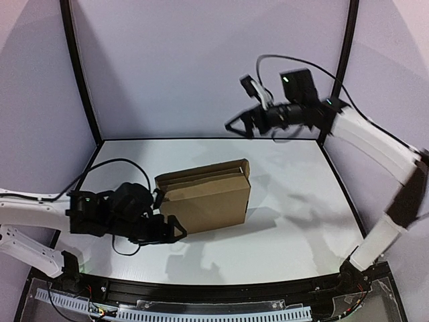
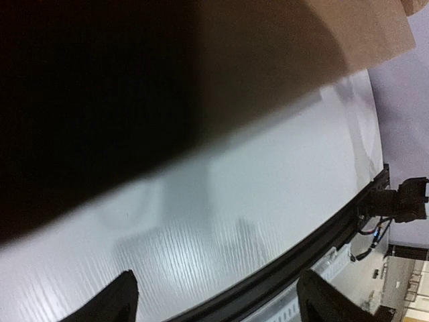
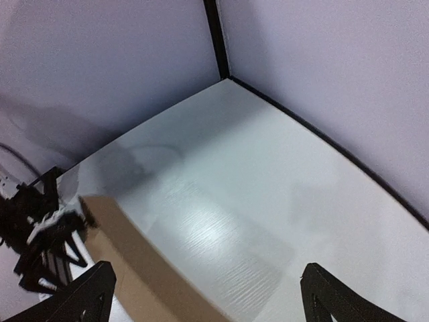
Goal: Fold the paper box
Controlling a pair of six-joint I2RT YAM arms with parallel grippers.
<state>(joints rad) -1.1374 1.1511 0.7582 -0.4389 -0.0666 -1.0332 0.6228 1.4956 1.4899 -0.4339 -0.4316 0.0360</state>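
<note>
The paper box (image 1: pixel 208 198) is plain brown cardboard, folded into a shallow closed shape in the middle of the white table, with layered flap edges along its far side. My left gripper (image 1: pixel 171 228) is low at the box's near left corner. In the left wrist view my left gripper (image 2: pixel 214 302) is open with only bare table between the fingertips, and the box (image 2: pixel 362 33) fills the top, mostly in dark shadow. My right gripper (image 1: pixel 238 124) is open and raised high at the back, away from the box. In the right wrist view it (image 3: pixel 211 295) looks down on the table's far corner.
The white table (image 1: pixel 295 221) is enclosed by pale walls with black corner posts (image 1: pixel 80 67). A black rail (image 1: pixel 201 292) runs along the near edge, also in the left wrist view (image 2: pixel 301 255). The left arm (image 3: pixel 40 228) shows at the left of the right wrist view.
</note>
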